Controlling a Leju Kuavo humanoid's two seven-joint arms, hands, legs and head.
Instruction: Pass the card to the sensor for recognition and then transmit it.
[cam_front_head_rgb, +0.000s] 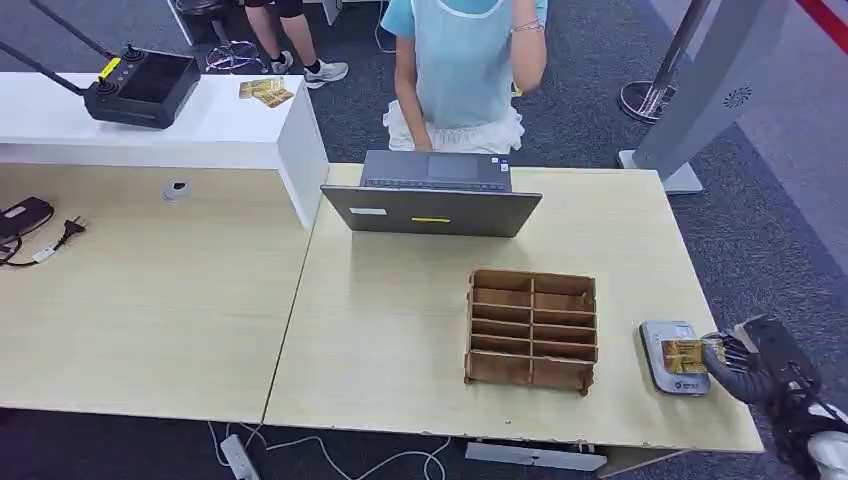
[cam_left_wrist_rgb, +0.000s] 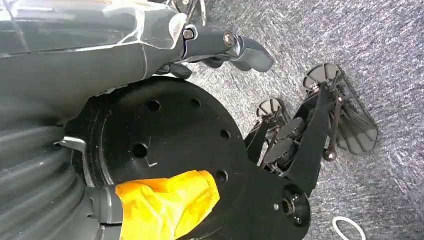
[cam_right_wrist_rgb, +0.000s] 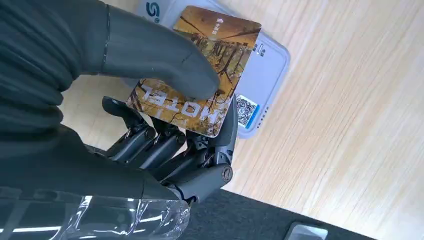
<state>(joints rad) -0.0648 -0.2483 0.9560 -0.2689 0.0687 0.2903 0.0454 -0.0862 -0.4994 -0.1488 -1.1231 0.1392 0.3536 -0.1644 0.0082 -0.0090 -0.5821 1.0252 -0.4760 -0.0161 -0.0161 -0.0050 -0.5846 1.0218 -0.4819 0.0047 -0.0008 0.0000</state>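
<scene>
The card (cam_right_wrist_rgb: 200, 75) — a brown hotel card with a printed scene — sits pinched in the right hand (cam_right_wrist_rgb: 165, 125), thumb on its top face and darker fingers (cam_right_wrist_rgb: 165, 147) underneath, held over the grey sensor (cam_front_head_rgb: 672, 357) near the right edge of the light wooden table (cam_front_head_rgb: 400, 330). Whether card and sensor touch cannot be told. Just beside the sensor stands a wooden compartment box (cam_front_head_rgb: 531, 329), with a laptop (cam_front_head_rgb: 432, 195) further back — a person (cam_front_head_rgb: 462, 60) stands behind it. The left hand (cam_left_wrist_rgb: 220, 47) hangs over carpet with its fingers open, holding nothing.
</scene>
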